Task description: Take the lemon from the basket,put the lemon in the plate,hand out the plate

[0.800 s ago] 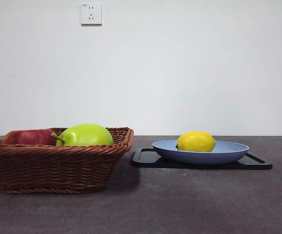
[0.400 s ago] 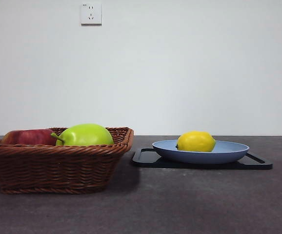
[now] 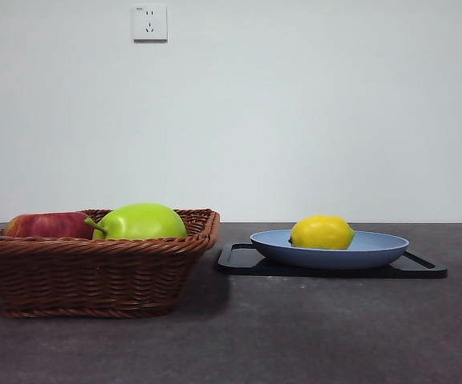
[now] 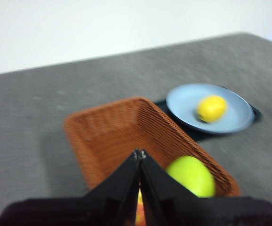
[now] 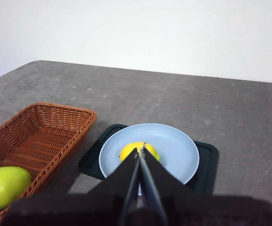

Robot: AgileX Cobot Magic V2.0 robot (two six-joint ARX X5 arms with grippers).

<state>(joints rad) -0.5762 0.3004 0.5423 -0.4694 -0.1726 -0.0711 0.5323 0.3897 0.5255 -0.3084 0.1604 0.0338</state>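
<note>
Gone from the front view's upper-left corner is the black arm tip; the lemon (image 3: 321,232) sits unmoved in the blue plate (image 3: 379,250), lower right, on a black tray (image 3: 423,268), basket (image 3: 95,272) lower left; left gripper (image 4: 140,154) and right gripper (image 5: 139,151) both pinched closed, empty

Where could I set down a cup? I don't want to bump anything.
Bare table lies in front of the basket and black tray. The basket's far end is empty. Crowded: the plate holds the lemon.
</note>
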